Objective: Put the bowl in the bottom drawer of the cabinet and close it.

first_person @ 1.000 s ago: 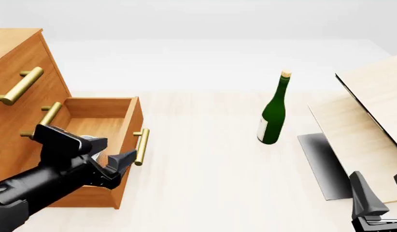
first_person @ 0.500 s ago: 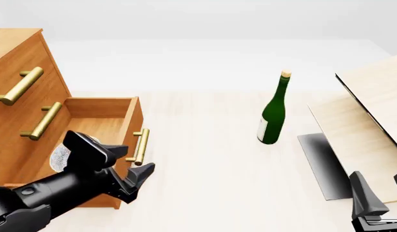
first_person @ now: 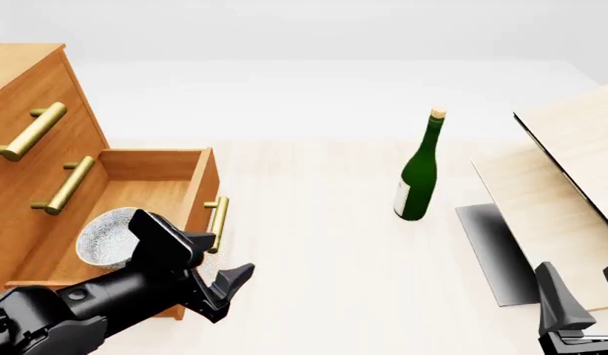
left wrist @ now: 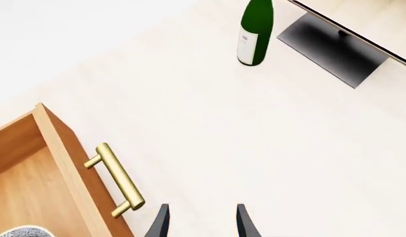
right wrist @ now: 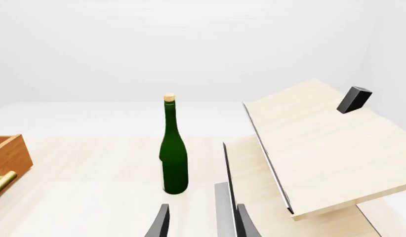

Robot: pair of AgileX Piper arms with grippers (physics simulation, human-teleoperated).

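Note:
The cabinet [first_person: 28, 126] stands at the left of the front view, and its bottom drawer [first_person: 191, 196] is pulled out. Inside it rests the white speckled bowl [first_person: 106, 235]; the left wrist view catches only a sliver of the bowl [left wrist: 19, 231]. My left gripper [first_person: 218, 262] is open and empty. It hangs over the table just outside the drawer front, beside the brass handle [left wrist: 117, 180]. My right gripper [first_person: 583, 285] is open and empty at the near right, far from the cabinet.
A green wine bottle [first_person: 418, 177] stands upright mid-table. Slanted pale wooden boards [first_person: 566, 170] on a dark base plate [first_person: 496, 248] fill the right side. A small black block [right wrist: 354, 98] sits on the upper board.
My left gripper has drawn back out of the drawer, past its front and toward the near side. The bowl stays behind in the drawer, now uncovered. The right arm has not moved.

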